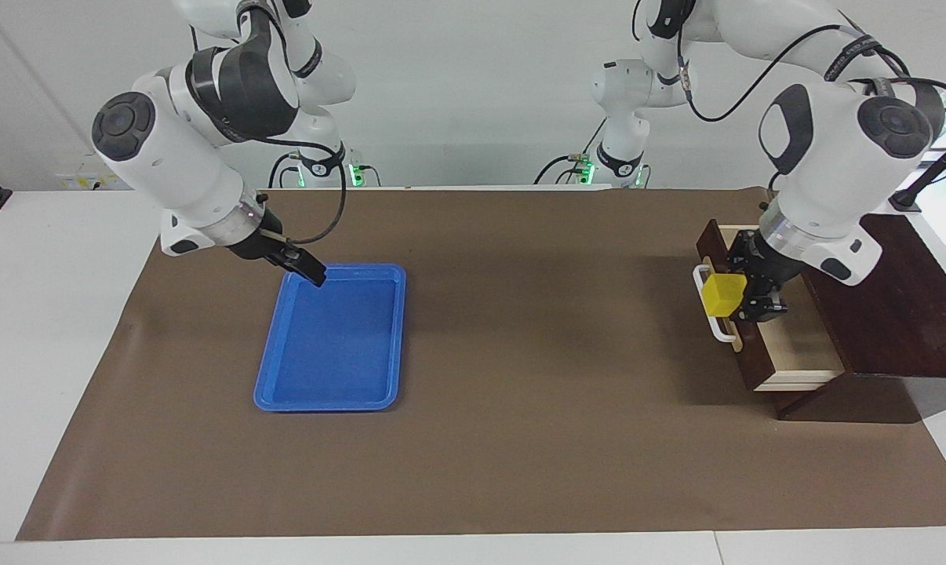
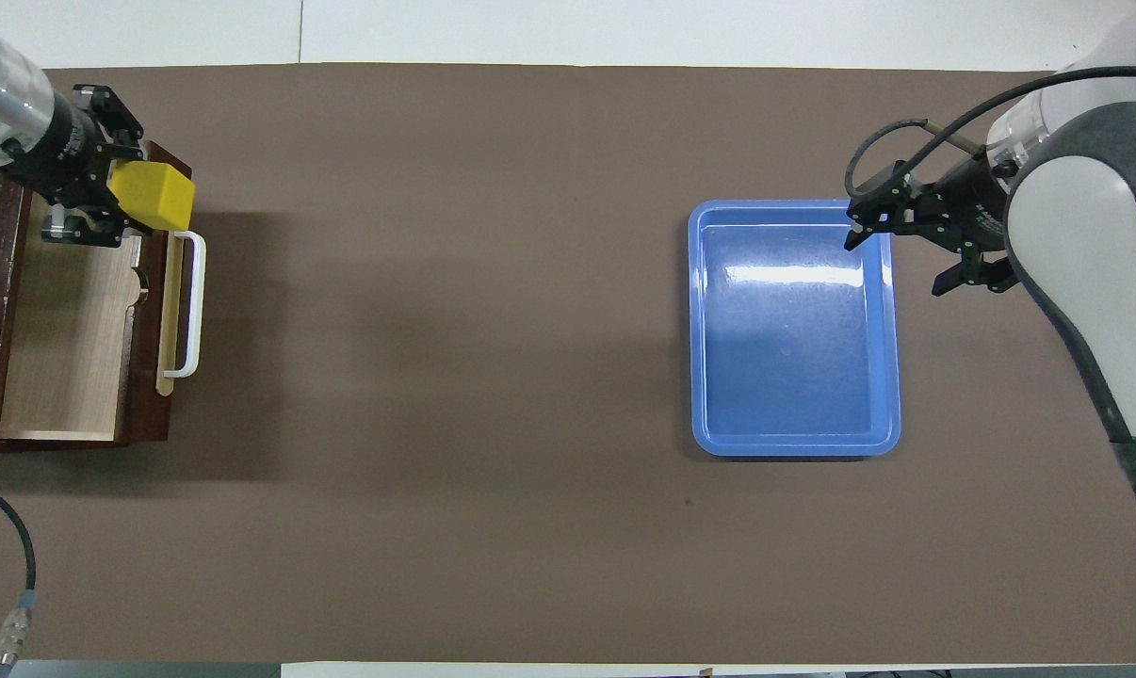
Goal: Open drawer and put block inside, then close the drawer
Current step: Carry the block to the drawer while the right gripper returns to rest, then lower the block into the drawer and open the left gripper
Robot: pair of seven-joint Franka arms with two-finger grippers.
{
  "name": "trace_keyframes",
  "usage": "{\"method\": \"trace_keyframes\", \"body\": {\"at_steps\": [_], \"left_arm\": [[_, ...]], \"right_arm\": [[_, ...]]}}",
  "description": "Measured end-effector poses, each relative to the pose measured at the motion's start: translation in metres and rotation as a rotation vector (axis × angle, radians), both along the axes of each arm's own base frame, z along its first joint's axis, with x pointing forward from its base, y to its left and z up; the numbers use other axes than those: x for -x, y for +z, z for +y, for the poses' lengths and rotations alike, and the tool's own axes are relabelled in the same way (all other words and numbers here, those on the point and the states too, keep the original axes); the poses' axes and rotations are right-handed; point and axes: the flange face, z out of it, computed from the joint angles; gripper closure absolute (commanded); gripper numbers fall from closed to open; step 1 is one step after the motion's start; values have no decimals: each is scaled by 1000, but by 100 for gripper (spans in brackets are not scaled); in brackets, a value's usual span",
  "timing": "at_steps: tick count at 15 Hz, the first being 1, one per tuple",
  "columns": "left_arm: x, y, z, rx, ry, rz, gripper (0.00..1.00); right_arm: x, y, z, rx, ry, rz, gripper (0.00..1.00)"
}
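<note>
The dark brown drawer (image 1: 795,349) stands pulled open from its cabinet (image 1: 896,306) at the left arm's end of the table, its pale wood inside bare. Its white bar handle (image 1: 716,322) faces the middle of the table. My left gripper (image 1: 738,302) is shut on the yellow block (image 1: 722,294) and holds it in the air over the drawer's front panel, just above the handle. The overhead view shows the same: gripper (image 2: 127,198), block (image 2: 155,195), drawer (image 2: 59,348), handle (image 2: 191,301). My right gripper (image 1: 310,273) is open and empty over a corner of the blue tray.
An empty blue plastic tray (image 1: 285,369) lies on the brown mat toward the right arm's end of the table; it also shows in the overhead view (image 2: 705,330). The brown mat (image 1: 536,353) covers most of the table between tray and drawer.
</note>
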Motion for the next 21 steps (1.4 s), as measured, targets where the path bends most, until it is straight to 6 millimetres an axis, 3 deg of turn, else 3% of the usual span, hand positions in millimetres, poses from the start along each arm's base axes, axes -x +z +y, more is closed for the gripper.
{"method": "trace_keyframes", "body": {"at_steps": [2,7,14,17,21], "left_arm": [[-1,-2,27,2,-18,4,100],[0,-16,64,3,-8,4,100],[17,-40,102,-1,46,-21,100],[25,-50,119,-4,65,-41,100],[35,-70,115,-3,59,-31,100]], "right_arm": [[5,12,-16,22,131,-27,0],[32,49,-65,59,401,-92,0],[101,100,-71,88,500,-60,0],[104,100,-71,88,502,-58,0],[93,82,-75,85,497,-50,0]]}}
